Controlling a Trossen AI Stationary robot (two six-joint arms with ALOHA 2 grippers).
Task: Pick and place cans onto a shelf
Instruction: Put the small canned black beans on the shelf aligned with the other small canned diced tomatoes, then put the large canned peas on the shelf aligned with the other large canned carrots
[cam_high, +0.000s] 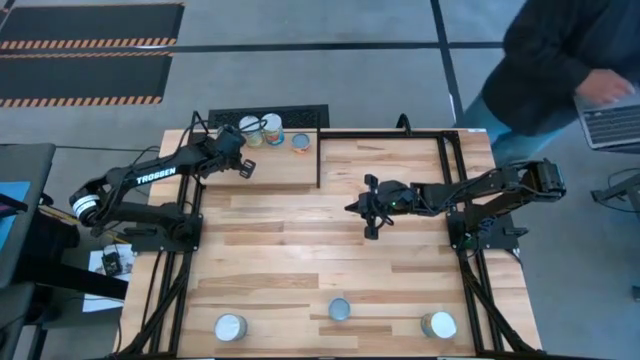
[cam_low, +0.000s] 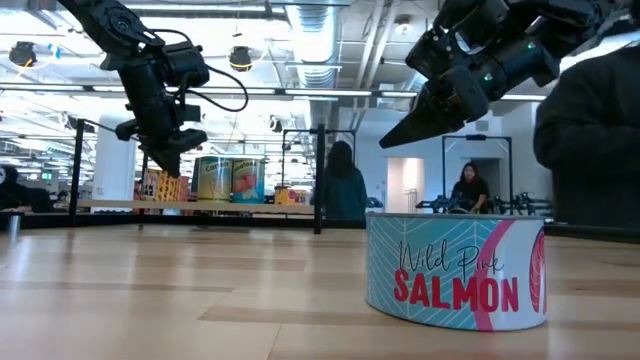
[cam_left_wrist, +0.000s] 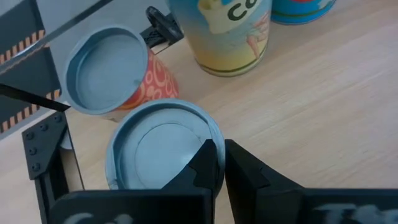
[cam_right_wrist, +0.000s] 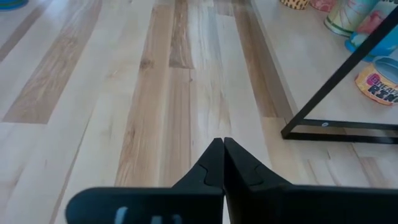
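Three cans awaiting pickup: one at lower left (cam_high: 230, 327), one at lower centre (cam_high: 340, 309), one at lower right (cam_high: 438, 325) of the high view, all on the bench (cam_high: 290, 250), well apart.
Cans already placed: a cluster (cam_high: 265, 130) on the shelf (cam_high: 285, 165), upper centre-left of the high view.
Left gripper (cam_high: 243, 166): over the shelf beside the cluster; jaws pressed together, holding a can by its rim.
Right gripper (cam_high: 370, 208): above mid-bench, right of centre; jaws pressed together, empty.
Step in hand, judged: set the held can on the shelf.
Method advised: jaws to be spread before descent, centred across the round top, closed on the side wall.
Obstruction: black rod frame (cam_high: 319, 158) bordering the shelf is to be cleared on transfer; stored cans stand crowded.
Surroundings: a person (cam_high: 560, 50) at upper right, off the bench.
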